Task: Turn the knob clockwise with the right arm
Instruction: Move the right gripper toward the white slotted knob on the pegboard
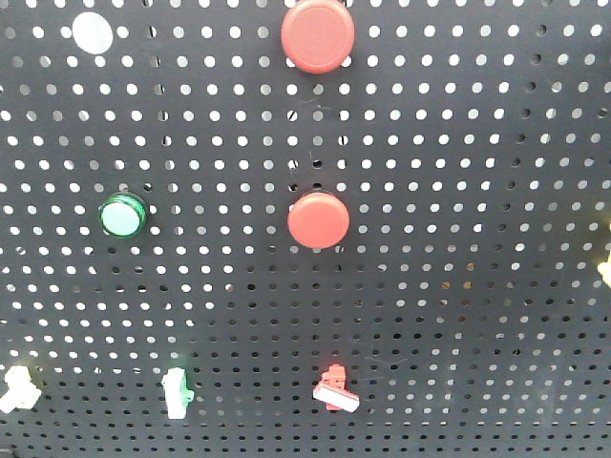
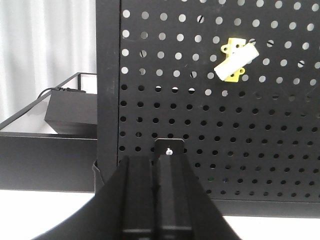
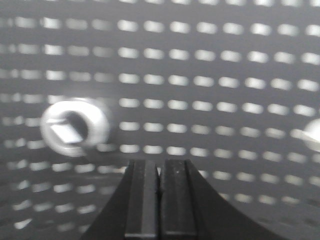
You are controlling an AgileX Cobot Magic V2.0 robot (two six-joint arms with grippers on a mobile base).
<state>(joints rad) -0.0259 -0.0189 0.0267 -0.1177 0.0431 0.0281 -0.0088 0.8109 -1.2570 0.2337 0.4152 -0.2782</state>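
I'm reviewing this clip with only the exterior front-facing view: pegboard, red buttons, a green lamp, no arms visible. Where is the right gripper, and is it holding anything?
Observer: In the right wrist view, the right gripper is shut and empty, facing the pegboard.
Operator: Is anything near it to turn?
Observer: A round silvery fitting sits on the board up-left of the fingertips, apart from them. It is too blurred to confirm as the knob.
Operator: And the left arm?
Observer: The left gripper is also shut and empty, low by the board's edge post, below a yellow bracket.
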